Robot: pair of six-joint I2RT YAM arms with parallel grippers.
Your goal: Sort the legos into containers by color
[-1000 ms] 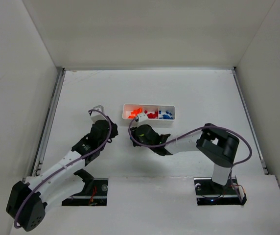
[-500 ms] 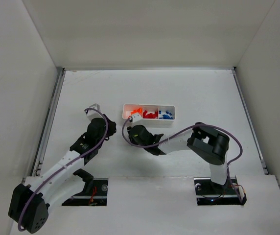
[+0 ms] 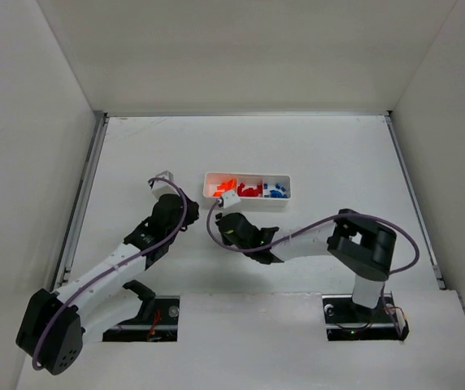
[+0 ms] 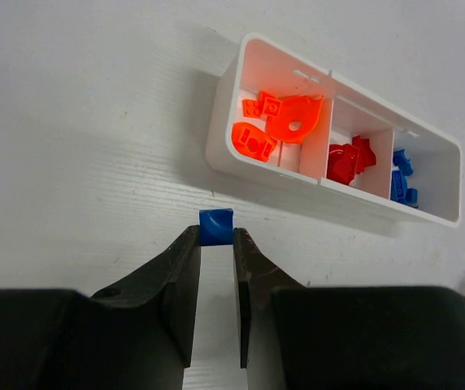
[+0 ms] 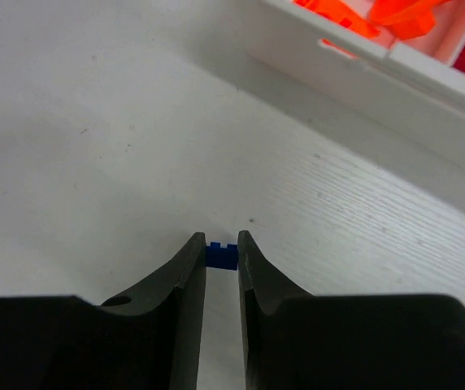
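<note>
Pinching blue lego (image 4: pixel 216 227) in left claw (image 4: pixel 215 236), second blue lego (image 5: pixel 222 255) in right claw (image 5: pixel 221 246). Pick step finishing, seemingly; next calling for carrying to blue compartment (image 4: pixel 432 188), frame right.

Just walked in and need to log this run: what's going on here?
Two arms are sorting legos by colour into a white tray. The left gripper is shut on a blue brick, and the right gripper is shut on a second blue brick. Both are outside the tray. The tray holds orange pieces at one end, red pieces in the middle and blue pieces at the other end.
</note>
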